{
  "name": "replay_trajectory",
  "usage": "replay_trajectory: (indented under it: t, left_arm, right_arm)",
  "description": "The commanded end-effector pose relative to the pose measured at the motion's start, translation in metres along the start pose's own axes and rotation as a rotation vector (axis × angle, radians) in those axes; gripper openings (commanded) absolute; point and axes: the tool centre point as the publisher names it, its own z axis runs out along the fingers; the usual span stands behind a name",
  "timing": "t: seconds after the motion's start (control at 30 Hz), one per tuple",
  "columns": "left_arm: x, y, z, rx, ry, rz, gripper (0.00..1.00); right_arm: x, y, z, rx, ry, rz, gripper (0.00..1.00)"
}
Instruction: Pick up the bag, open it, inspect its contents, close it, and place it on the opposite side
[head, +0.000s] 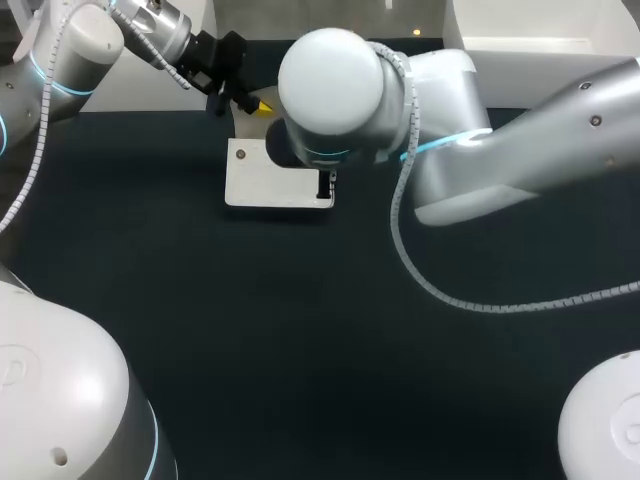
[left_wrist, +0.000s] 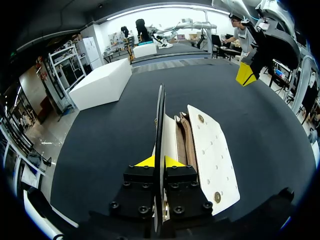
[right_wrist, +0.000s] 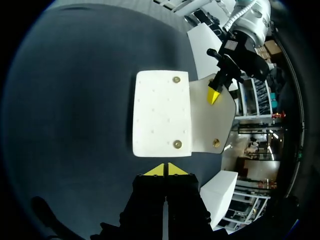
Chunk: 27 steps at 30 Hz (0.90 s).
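Note:
The white bag (head: 262, 180) lies at the far middle of the dark table, its flap (right_wrist: 162, 120) held up open, with brass snaps showing. In the left wrist view the brown inside (left_wrist: 186, 142) shows beside the flap (left_wrist: 212, 150). My left gripper (left_wrist: 160, 161) is shut on the thin upright flap, and appears at the bag's far edge (head: 255, 103). My right gripper (right_wrist: 165, 170) hovers just off the bag's right edge, tips together and holding nothing. In the head view it is mostly hidden under its own wrist (head: 330, 80).
A large white box (left_wrist: 102, 82) stands at the table's far side, away from the bag. The dark tabletop (head: 300, 330) stretches toward the near edge. My right arm's cable (head: 470, 300) hangs over the table's right half.

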Motion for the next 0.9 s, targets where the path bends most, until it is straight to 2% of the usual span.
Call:
replay_trajectory:
  t: [0.03, 0.13, 0.43, 0.57, 0.9]
  left_arm:
    - [0.0, -0.001, -0.001, 0.0, -0.002, 0.001, 0.0]
    - [0.0, -0.001, -0.001, 0.0, -0.002, 0.001, 0.0]
    - [0.001, -0.022, -0.01, -0.039, -0.01, -0.046, 0.0]
    - [0.002, -0.028, -0.012, -0.051, -0.016, -0.046, 0.0]
    - [0.004, -0.037, -0.016, -0.009, 0.011, -0.082, 0.0]
  right_arm:
    - [0.0, 0.003, -0.001, 0.011, 0.0, 0.0, 0.0]
    - [0.0, 0.003, -0.001, 0.011, 0.0, 0.0, 0.0]
    - [-0.041, 0.009, 0.022, -0.027, 0.07, -0.018, 0.0]
    - [-0.055, 0.008, 0.031, -0.043, 0.069, -0.021, 0.0]
    - [-0.08, 0.002, 0.052, -0.062, 0.048, -0.018, 0.0]
